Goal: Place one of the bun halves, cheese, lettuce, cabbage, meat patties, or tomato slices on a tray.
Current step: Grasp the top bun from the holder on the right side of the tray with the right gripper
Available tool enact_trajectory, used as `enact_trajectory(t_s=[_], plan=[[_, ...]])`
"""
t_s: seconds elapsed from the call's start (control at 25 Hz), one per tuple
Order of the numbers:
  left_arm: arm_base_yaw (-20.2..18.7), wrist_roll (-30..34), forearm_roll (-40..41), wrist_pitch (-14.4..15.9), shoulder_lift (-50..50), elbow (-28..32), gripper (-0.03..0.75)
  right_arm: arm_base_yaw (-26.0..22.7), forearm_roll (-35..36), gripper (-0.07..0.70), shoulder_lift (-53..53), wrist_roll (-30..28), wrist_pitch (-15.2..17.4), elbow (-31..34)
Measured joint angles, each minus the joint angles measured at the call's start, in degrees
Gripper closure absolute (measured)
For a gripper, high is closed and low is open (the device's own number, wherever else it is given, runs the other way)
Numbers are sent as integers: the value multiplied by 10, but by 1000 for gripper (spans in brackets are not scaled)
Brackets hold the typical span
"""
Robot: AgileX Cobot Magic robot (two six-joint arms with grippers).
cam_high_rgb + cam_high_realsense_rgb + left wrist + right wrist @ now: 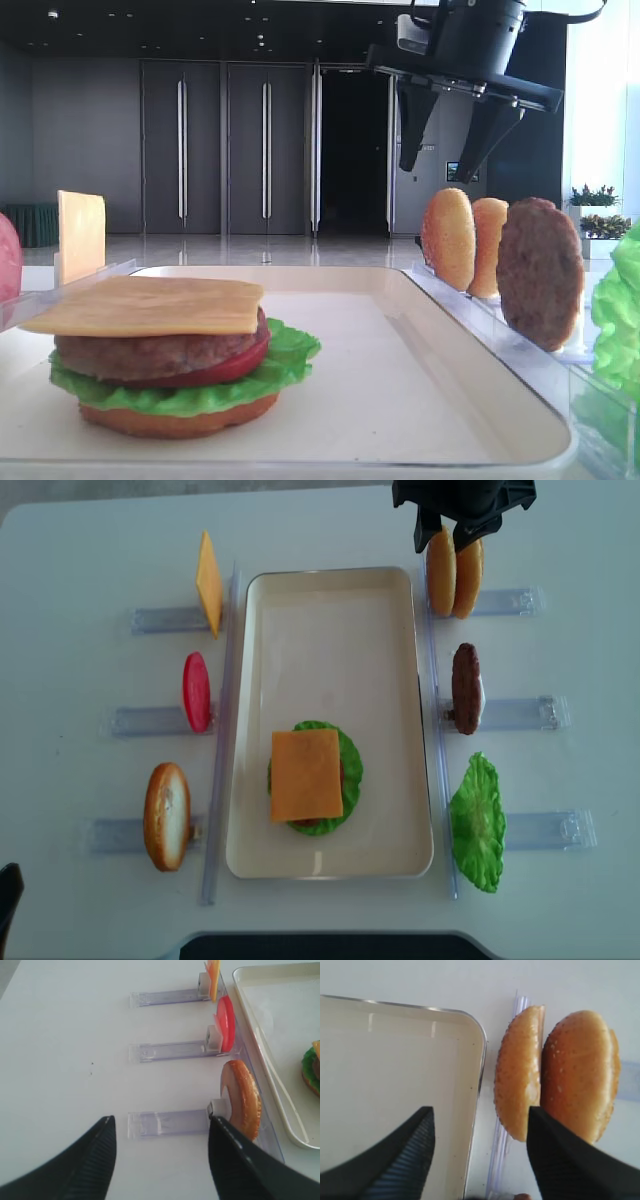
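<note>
Cream tray (330,630) mid-table (80,540), burger stack (314,777) at its 6 o'clock end. Two buns (452,572) stand on edge in the rack off the tray's 1 o'clock corner, edges running 12 to 6. Right end effector (450,532) directly above, fingers apart, empty, straddling the tray-side bun (518,1072). Left end effector (160,1152) far off, apart.

No readable text, label, brand, number or sign appears on any item in these four views.
</note>
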Motion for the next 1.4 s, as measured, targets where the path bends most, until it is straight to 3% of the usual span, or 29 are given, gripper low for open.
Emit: enact_trajectory(t_s=[0.56,1.4], plan=[[0,0,0,0,0,0,265,-6,-41,237,15,-9,10,0],[0,0,0,0,0,0,265,-6,-30,206,15,-27,-26,0]])
